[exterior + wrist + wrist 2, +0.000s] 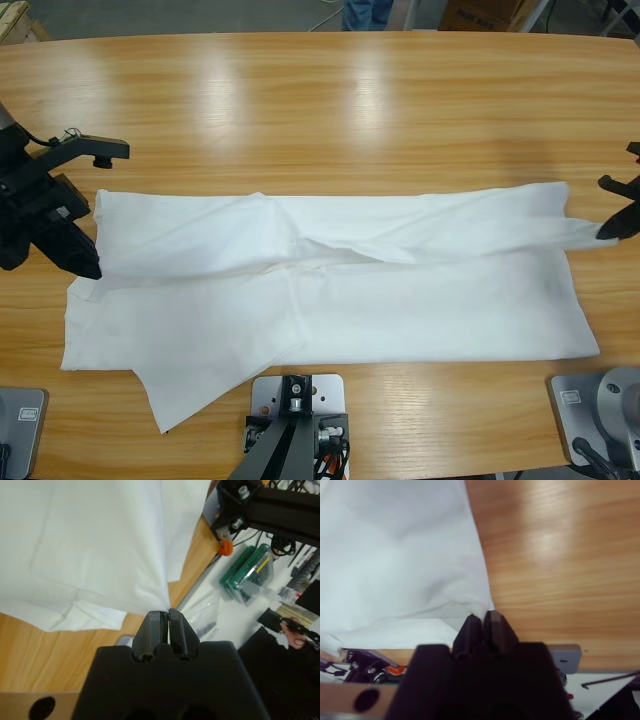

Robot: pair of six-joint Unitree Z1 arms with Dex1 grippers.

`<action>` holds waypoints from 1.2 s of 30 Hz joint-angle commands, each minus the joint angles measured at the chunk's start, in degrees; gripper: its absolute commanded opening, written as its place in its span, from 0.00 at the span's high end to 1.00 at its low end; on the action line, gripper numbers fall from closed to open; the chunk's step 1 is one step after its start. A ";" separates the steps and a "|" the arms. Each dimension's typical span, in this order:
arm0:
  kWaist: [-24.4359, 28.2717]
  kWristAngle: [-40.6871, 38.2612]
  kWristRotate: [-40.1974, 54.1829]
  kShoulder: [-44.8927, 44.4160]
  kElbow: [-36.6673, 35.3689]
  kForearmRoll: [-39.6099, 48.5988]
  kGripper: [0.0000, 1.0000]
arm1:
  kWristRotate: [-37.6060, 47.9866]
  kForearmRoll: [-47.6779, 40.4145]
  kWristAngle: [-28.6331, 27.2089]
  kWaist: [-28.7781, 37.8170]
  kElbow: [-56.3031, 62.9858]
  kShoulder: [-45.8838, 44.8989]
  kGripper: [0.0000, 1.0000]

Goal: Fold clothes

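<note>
Left gripper [88, 268] and right gripper [606, 230] each clamp, apparently, opposite edges of T-shirt [330, 290], flat on desk [340, 110].

The plain white T-shirt [330, 290] lay folded lengthwise into a long band, stretched between the two claws. One end's corner was pinched in the closed left claw [167, 616], the opposite corner in the closed right claw [484, 617]. A sleeve flap hung out below the band near the left claw.
</note>
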 commanded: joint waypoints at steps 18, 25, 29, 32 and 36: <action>-3.78 -1.85 -1.37 3.07 3.24 -3.24 1.00 | 5.84 10.50 -1.00 -0.12 -6.91 -5.74 0.01; -4.11 -1.79 -2.41 3.63 4.77 -4.34 1.00 | 9.73 -2.95 0.72 -0.79 0.83 -3.34 0.61; -4.11 -1.79 -2.52 3.61 5.31 -4.38 1.00 | 11.52 -12.95 1.56 -3.98 7.12 -1.82 0.50; -4.41 -1.37 -2.43 3.51 6.70 -5.05 1.00 | 11.52 -15.64 3.79 -4.07 7.73 -0.36 0.50; -5.87 -1.62 -2.52 5.85 8.28 -6.59 1.00 | 11.08 -15.92 5.52 -4.07 7.40 0.49 0.50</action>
